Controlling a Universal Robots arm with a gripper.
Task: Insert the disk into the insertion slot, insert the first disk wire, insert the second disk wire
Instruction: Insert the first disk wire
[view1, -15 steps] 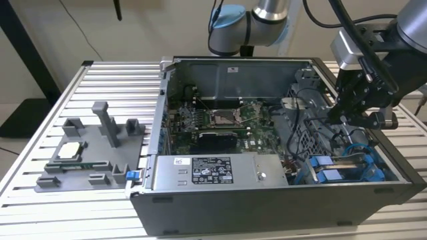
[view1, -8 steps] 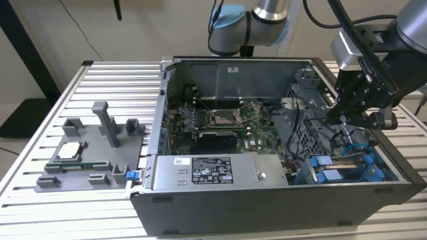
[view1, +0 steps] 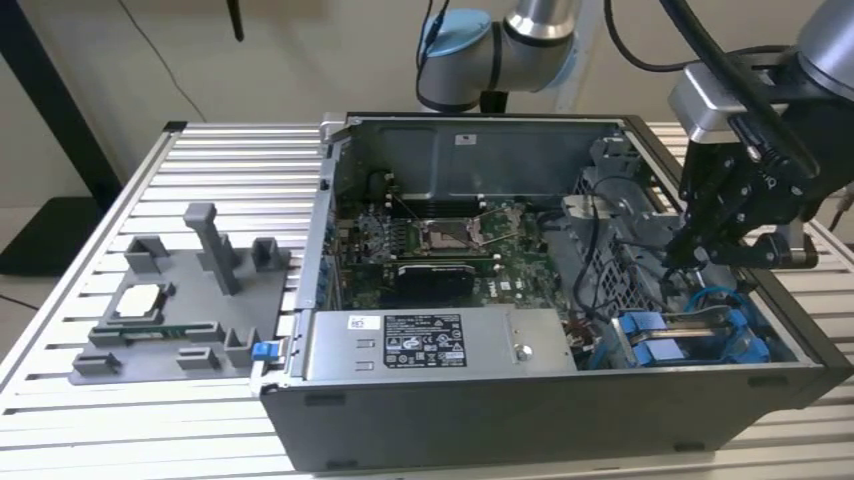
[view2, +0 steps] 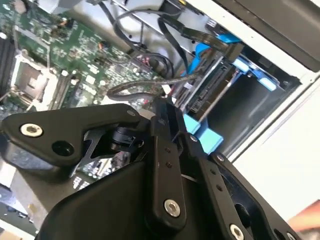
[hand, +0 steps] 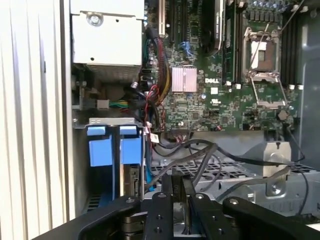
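The disk (view2: 212, 92) sits on edge in the insertion slot (hand: 111, 121) at the open case's front corner on the exterior view's right, with its connector edge showing between the blue carrier (view1: 661, 345) tabs. Its dark edge (hand: 134, 182) lies beside the blue tabs (hand: 100, 150). My gripper (view1: 683, 262) hangs just above and behind the bay, among black wires (hand: 200, 155). Its fingers (hand: 167, 200) stand close together, and a black wire end appears pinched at the tip (view2: 165, 107).
A silver power-supply box (view1: 427, 340) lies along the case front. The motherboard (view1: 441, 240) fills the case floor. A perforated metal cage (hand: 240, 170) sits beside the bay. A grey fixture (view1: 174, 300) with small parts rests on the slatted table at the exterior view's left.
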